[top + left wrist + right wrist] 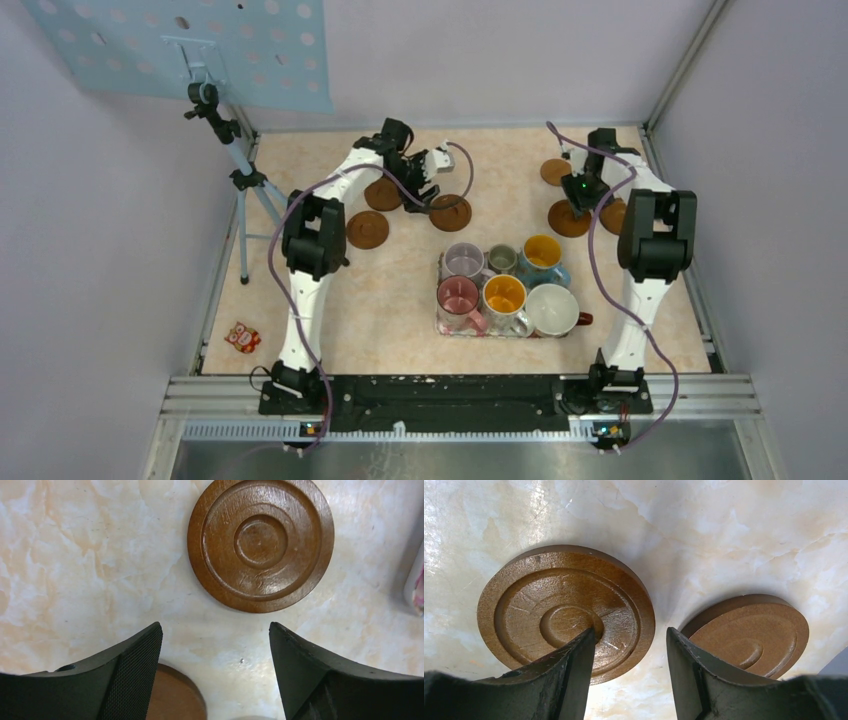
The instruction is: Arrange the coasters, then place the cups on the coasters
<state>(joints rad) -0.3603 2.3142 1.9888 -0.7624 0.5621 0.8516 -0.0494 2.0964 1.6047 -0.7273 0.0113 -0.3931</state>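
Six flat round brown wooden coasters are out on the beige marbled table point(380, 300), in two loose clusters toward the far edge. There are three on the left side point(383, 194) and three over by the right edge point(569, 218). Neither cluster forms a tidy line, so I'd call the arranging step only partly done.

And the cups? All six handled cups are bunched in the rectangular floral tray point(441, 322) mid-table. That's pale lavender point(463, 260), small grey-green point(501, 259) and light blue with orange inside point(541, 255) behind. Pink point(458, 297), white with orange inside point(503, 296) and the wide white one point(552, 308) are in front. Not one stands on a coaster, so the whole placing step is left.

The left gripper point(215, 630) has its jaws spread wide, with nothing between them but bare table. One ringed coaster point(260, 542) lies just ahead of its tips, clear of them. Another coaster's edge point(172, 695) peeks out beneath one finger.

The right gripper point(630, 630) has its jaws roughly half apart, low over two neighbouring coasters. One finger is over the middle of the first coaster point(539, 600), the other over the rim of the second point(754, 630). It grips nothing; whether a tip touches the wood, I cannot tell.
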